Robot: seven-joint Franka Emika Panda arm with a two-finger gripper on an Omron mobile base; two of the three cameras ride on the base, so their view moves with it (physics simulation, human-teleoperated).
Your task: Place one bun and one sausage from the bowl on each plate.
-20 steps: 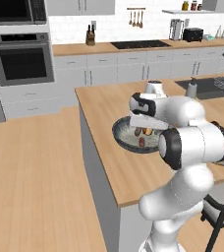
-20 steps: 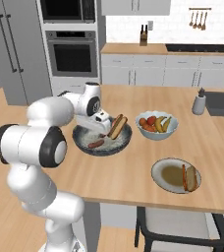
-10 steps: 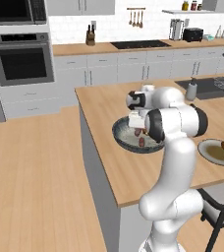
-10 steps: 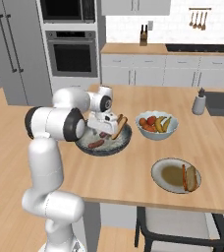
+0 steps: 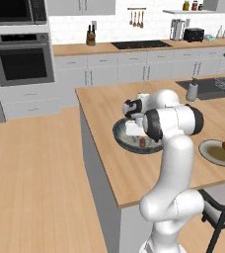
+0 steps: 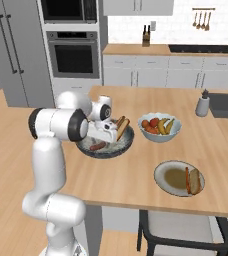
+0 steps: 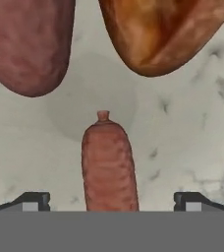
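The end effector (image 7: 111,203) is spread wide and empty, lowered into the wide, dark blue-grey ribbed bowl (image 6: 127,141) on the wooden tabletop (image 6: 136,175). A reddish-brown sausage (image 7: 108,165) is seen between its fingertips (image 7: 33,201), lying on the bowl's pale speckled floor. A grey-rimmed plate (image 6: 168,175) sits well apart, carrying a bun (image 6: 193,180).

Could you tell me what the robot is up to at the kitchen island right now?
The white arm has its gripper open and lowered into the large dark blue-grey ribbed bowl, its tips straddling a reddish-brown sausage lying on the pale speckled inside. Nothing is gripped yet. A golden-brown bun leans at the bowl's rim. Farther along the wooden counter, a small grey-rimmed plate already holds a bun.
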